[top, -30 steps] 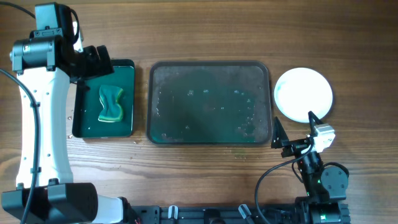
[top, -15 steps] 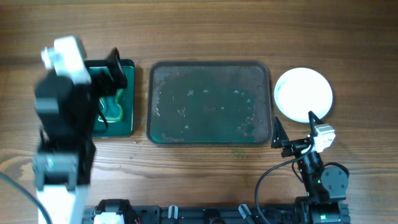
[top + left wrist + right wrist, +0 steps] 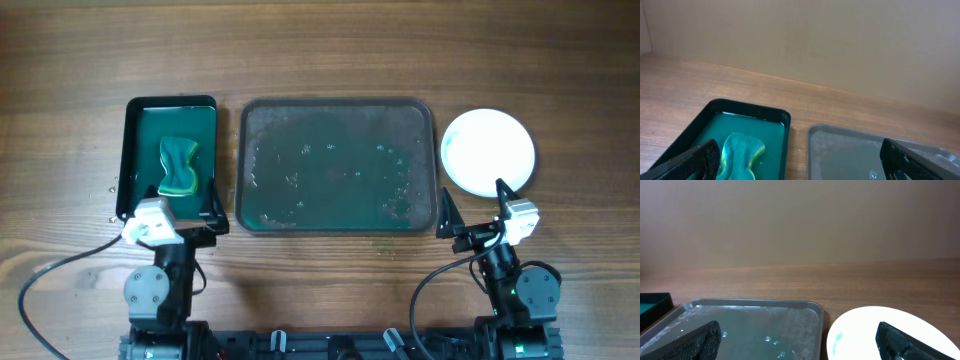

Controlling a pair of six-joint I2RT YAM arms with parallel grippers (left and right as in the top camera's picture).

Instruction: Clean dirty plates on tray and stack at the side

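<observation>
Plate (image 3: 890, 330) teal-smeared from right wrist, plain white overhead, tray (image 3: 337, 165) wet, both arms' jaws wide apart.

The left hand (image 3: 168, 208) and right hand (image 3: 471, 196) share pointed black fingers (image 3: 443, 208), white wrist blocks (image 3: 520, 218) and looping black cables (image 3: 425, 285).
</observation>
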